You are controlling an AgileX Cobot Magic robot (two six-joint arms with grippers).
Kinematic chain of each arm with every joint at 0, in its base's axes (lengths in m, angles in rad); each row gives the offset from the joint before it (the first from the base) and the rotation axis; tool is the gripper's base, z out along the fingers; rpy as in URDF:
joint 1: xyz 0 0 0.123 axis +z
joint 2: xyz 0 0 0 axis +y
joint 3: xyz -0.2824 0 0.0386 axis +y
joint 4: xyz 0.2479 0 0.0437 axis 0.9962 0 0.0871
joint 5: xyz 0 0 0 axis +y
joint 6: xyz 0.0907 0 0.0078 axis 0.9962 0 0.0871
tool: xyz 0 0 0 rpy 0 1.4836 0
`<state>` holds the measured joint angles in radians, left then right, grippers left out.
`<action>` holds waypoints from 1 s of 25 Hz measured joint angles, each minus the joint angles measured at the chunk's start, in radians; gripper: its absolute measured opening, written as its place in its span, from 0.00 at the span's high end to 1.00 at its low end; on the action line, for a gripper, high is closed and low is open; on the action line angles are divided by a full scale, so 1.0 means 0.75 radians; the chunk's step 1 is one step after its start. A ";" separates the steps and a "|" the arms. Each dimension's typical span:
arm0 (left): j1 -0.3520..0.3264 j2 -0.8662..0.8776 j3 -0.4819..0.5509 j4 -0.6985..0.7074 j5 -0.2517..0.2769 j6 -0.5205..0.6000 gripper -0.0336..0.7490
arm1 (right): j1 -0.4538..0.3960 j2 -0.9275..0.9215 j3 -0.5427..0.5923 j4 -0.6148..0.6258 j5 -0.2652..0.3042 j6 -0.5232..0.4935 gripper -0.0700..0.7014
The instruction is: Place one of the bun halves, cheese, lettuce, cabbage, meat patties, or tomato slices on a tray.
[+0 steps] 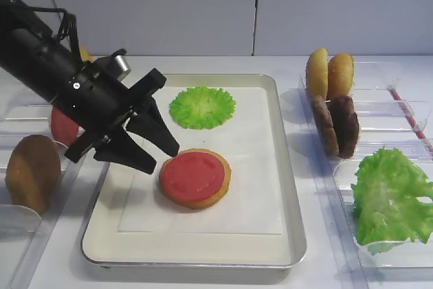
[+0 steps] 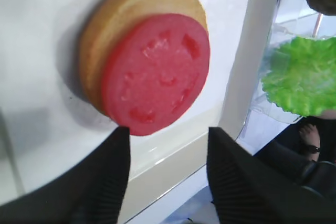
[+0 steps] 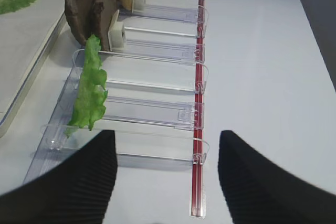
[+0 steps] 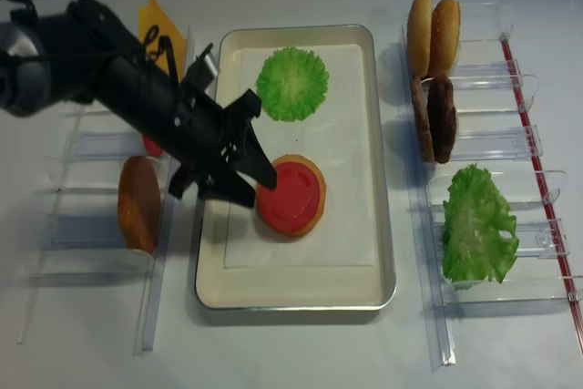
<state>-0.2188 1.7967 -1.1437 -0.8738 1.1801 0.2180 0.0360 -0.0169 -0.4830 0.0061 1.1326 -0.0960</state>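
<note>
On the silver tray [image 1: 257,153] [image 4: 351,252] lies a bun half [image 1: 203,202] [image 2: 113,24] with a red tomato slice [image 1: 193,176] [image 2: 157,74] [image 4: 290,196] flat on top. My left gripper [image 1: 161,159] [image 2: 167,140] [image 4: 261,190] stands open just left of that stack, its tips near the slice's edge and holding nothing. A round ruffled green cabbage piece [image 1: 201,106] [image 4: 291,84] lies at the tray's far end. My right gripper [image 3: 167,140] shows only in its wrist view, open and empty above the near end of the right rack.
The clear right rack [image 3: 157,108] holds two bun halves [image 1: 329,72], two meat patties [image 1: 338,126] [image 3: 89,11] and a lettuce leaf [image 1: 392,194] [image 3: 92,85]. The left rack holds a bun half [image 1: 32,170], a second tomato slice [image 1: 62,126] and the cheese [image 4: 159,20].
</note>
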 joint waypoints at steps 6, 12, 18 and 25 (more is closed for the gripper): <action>0.000 -0.009 -0.128 0.178 0.010 -0.151 0.55 | 0.000 0.000 0.000 0.000 0.000 0.000 0.33; 0.000 -0.075 -0.138 0.238 0.021 -0.215 0.55 | 0.000 0.000 0.000 0.000 0.000 0.000 0.33; -0.060 -0.231 -0.138 0.543 0.038 -0.353 0.55 | 0.000 0.000 0.000 0.000 0.000 0.000 0.33; -0.174 -0.422 -0.138 0.801 0.053 -0.438 0.55 | 0.000 0.000 0.000 0.000 0.000 0.000 0.33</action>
<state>-0.3491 1.4802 -1.2470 -0.2730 1.2197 -0.1108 0.0360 -0.0169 -0.4830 0.0061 1.1326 -0.0960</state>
